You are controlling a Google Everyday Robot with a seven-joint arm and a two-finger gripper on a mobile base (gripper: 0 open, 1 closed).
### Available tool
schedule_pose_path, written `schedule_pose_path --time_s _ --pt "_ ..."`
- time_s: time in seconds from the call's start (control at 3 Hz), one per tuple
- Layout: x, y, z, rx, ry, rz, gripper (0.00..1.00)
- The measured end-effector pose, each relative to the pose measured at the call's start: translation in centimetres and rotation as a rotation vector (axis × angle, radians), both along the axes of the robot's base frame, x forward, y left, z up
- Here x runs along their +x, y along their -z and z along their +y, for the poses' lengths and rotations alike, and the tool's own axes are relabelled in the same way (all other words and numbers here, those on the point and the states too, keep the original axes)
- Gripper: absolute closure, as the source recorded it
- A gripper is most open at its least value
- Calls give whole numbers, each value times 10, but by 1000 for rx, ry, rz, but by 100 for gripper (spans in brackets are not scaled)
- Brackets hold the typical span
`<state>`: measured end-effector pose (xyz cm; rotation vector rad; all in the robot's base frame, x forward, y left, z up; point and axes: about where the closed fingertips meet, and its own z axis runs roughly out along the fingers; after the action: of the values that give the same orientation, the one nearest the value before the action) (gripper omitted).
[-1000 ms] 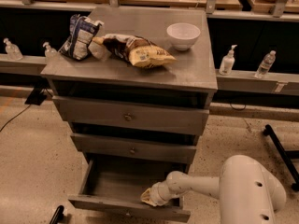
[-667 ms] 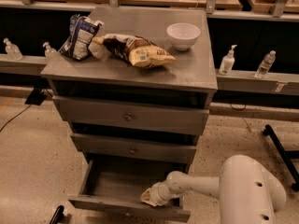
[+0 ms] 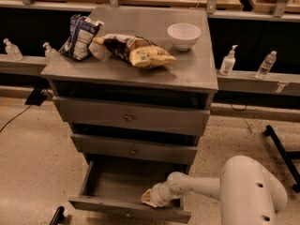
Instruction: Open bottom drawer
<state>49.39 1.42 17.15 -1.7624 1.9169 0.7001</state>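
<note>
The bottom drawer (image 3: 117, 206) of the grey chest is pulled out, and its dark grey inside shows. Its front panel lies along the lower edge of the view, and its knob is barely visible there. My gripper (image 3: 151, 198) reaches in from the right on the white arm (image 3: 201, 185) and sits just inside the drawer, behind the right part of the front panel. The mid-sized drawer (image 3: 133, 150) and the widest top drawer (image 3: 129, 117) above it are closed.
On the chest top (image 3: 197, 71) lie a blue-white bag (image 3: 78, 37), a brown-yellow chip bag (image 3: 136, 50) and a white bowl (image 3: 183, 34). Bottles stand on a ledge behind, left (image 3: 11, 49) and right (image 3: 228, 61). A black bar (image 3: 281, 151) lies on the floor at right.
</note>
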Motion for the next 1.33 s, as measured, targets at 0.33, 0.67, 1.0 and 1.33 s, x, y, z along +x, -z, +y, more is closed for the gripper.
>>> schedule_pose_path --time_s 0.33,0.67,1.0,1.33 --pt "0 0 0 0 0 0 58" --pt "0 0 0 0 0 0 77" --pt "7 -1 3 24 18 -19 99" --pt "29 -1 9 99 74 -78 100"
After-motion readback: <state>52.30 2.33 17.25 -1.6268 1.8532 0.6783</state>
